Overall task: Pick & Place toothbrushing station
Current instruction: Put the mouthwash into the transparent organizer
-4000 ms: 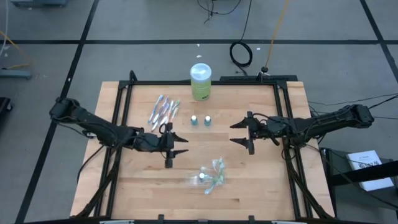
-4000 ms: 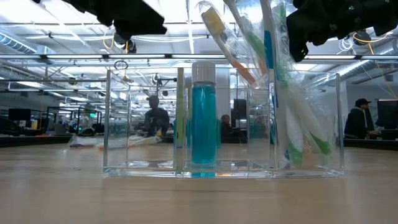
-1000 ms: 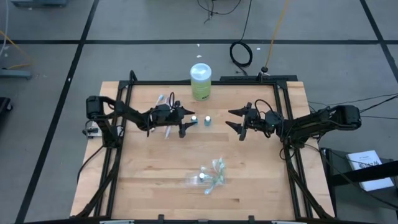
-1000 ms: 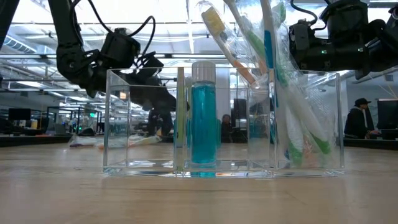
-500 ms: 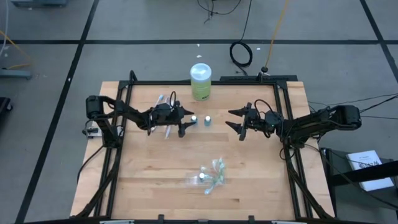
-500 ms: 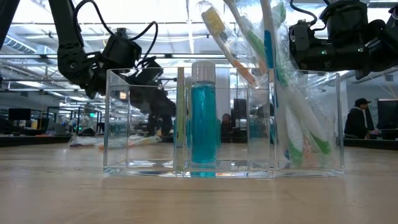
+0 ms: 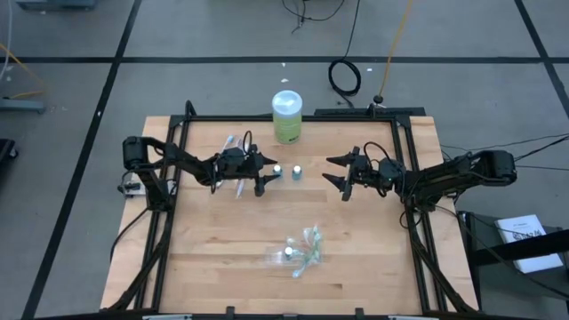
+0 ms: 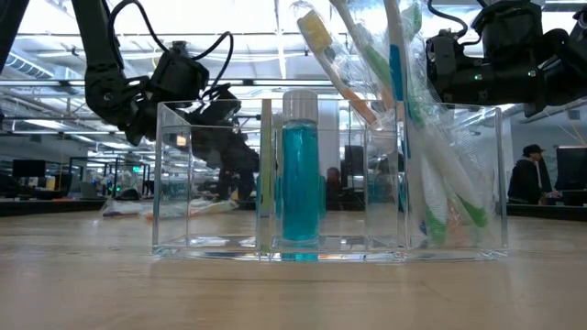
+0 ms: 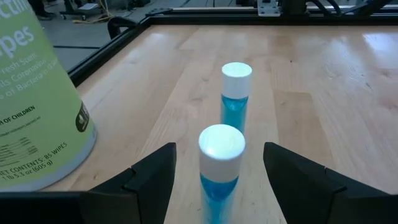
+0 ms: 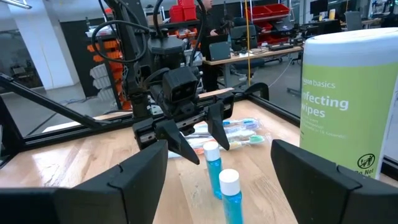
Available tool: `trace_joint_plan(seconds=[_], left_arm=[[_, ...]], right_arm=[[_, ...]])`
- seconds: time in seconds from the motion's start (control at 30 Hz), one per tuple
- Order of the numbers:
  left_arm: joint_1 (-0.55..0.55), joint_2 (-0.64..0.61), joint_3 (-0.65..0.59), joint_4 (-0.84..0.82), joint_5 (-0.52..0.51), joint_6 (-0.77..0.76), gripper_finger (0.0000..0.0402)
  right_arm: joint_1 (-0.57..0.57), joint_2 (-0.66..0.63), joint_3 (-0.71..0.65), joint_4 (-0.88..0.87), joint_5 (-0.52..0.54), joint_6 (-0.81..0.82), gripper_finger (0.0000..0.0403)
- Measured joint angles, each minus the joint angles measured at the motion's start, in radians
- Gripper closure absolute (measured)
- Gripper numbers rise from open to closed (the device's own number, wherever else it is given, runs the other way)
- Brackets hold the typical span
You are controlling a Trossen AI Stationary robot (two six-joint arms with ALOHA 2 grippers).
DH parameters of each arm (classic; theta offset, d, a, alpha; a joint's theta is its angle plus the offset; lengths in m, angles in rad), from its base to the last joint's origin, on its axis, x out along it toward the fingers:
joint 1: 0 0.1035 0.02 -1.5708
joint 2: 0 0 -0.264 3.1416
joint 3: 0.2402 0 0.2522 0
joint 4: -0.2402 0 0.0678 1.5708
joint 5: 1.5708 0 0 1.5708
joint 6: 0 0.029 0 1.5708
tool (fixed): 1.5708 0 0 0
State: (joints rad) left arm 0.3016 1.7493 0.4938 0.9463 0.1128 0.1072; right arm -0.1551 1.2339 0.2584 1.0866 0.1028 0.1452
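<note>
Two wide-open claws, left claw (image 7: 268, 175) straddling the nearer tube (image 9: 221, 165), right claw (image 7: 335, 173) over bare wood.

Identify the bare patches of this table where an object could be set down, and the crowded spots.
Free: the light wooden table on both sides of the clear plastic organiser, and between it and the two small blue white-capped tubes. Crowded: the far strip, holding those tubes, loose toothbrushes, green wipes canister and both open end effectors.

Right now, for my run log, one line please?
left gripper: jaws open around near blue tube | right gripper: open, waiting | organizer: partly filled
</note>
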Motion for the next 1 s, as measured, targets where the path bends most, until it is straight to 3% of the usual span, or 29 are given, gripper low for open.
trace_joint_plan(seconds=[0.3,0.73,1.0], left_arm=[[0.000,0.000,0.000,0.000,0.000,0.007,0.0162],[0.000,0.000,0.000,0.000,0.001,0.041,0.0285],[0.000,-0.001,0.000,0.000,0.002,0.041,0.0287]], right_arm=[[0.000,0.000,0.000,-0.008,0.000,0.000,0.0124],[0.000,0.000,0.000,-0.008,0.000,0.000,0.0124],[0.000,0.000,0.000,-0.008,0.000,0.000,0.0124]])
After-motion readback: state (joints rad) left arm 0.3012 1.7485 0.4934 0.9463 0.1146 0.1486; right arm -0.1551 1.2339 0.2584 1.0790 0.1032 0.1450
